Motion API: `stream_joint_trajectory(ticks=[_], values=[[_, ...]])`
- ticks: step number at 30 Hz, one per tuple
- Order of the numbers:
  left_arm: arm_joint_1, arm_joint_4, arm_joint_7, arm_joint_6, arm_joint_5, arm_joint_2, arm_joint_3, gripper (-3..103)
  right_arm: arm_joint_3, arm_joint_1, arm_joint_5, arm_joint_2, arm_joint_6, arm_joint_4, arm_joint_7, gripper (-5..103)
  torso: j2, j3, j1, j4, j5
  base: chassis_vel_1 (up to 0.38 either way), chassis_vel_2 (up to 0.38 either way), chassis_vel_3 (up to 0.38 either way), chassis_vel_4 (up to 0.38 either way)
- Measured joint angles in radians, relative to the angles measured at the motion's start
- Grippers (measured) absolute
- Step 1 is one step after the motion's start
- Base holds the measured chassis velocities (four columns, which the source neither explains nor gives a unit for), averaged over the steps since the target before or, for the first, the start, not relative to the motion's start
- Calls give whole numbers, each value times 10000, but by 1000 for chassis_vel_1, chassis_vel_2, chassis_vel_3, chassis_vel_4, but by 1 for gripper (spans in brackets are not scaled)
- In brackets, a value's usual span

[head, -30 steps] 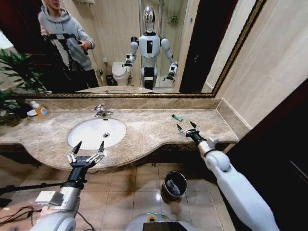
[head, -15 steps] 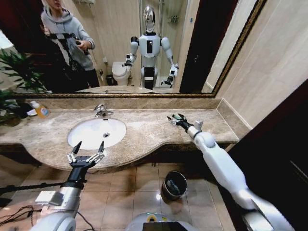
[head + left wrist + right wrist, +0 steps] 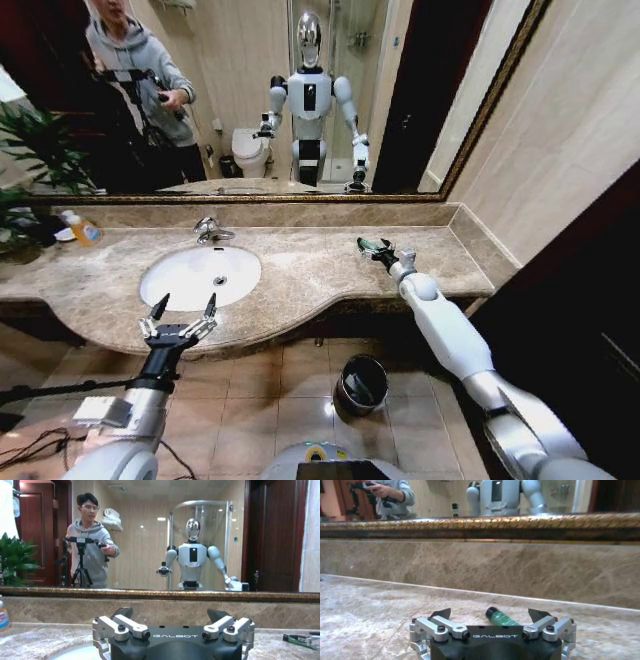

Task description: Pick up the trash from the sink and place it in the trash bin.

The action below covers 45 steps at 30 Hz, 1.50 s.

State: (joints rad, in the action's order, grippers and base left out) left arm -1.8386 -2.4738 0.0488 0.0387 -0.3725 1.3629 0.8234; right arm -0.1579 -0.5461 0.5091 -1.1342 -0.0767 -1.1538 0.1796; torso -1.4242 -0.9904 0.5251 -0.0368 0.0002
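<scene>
Right gripper (image 3: 372, 246) spread around green tube (image 3: 501, 618) on counter (image 3: 300, 275) near back edge. Left gripper (image 3: 181, 310) spread, idle at front edge by sink (image 3: 175, 282).

One green tube (image 3: 501, 618), one sink (image 3: 200, 277), one bin (image 3: 362, 383), one bottle (image 3: 82, 229).

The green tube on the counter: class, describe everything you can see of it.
The green tube is a small, glossy cylinder with a dark cap at one end. It lies flat on the brown-beige marble counter, right of the sink, near the backsplash. The right gripper, open, sits at it with a finger on each side; contact cannot be judged.
</scene>
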Motion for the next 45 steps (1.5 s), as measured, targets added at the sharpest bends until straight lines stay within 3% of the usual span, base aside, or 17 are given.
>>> stream_joint_trajectory(ticks=[12, 24, 34, 38, 40, 45], values=[[0, 0, 0, 0, 0, 0, 0, 100, 476, 1168, -46, -280, 228, 1801, 175, 100, 0, 0, 0, 0, -2, 0, 0, 0, 0], [0, 0, 0, 0, 0, 0, 0, 100, 560, 1369, -299, -348, 65, 2311, 206, 101, 0, 0, 0, 0, -1, 0, 0, 0, 0], [0, 0, 0, 0, 0, 0, 0, 100, 419, 1127, -381, -322, 86, 2211, 471, 77, 0, 1, -1, 0, -2, 0, 0, 0, 0], [0, 0, 0, 0, 0, 1, 0, 100, 343, 993, -412, -281, 1, 1957, 455, 54, 0, 0, 0, 0, -1, 0, 0, 0, 0], [0, 0, 0, 0, 0, 0, 0, 100, 332, 977, -412, -265, -18, 1910, 445, 54, 0, 1, 0, 1, -2, 0, 0, 0, 0], [0, 0, 0, 0, 0, 0, 0, 100, 258, 852, -407, -162, -115, 1661, 387, 33, 0, 0, 0, 1, -1, 0, 0, 0, 0]])
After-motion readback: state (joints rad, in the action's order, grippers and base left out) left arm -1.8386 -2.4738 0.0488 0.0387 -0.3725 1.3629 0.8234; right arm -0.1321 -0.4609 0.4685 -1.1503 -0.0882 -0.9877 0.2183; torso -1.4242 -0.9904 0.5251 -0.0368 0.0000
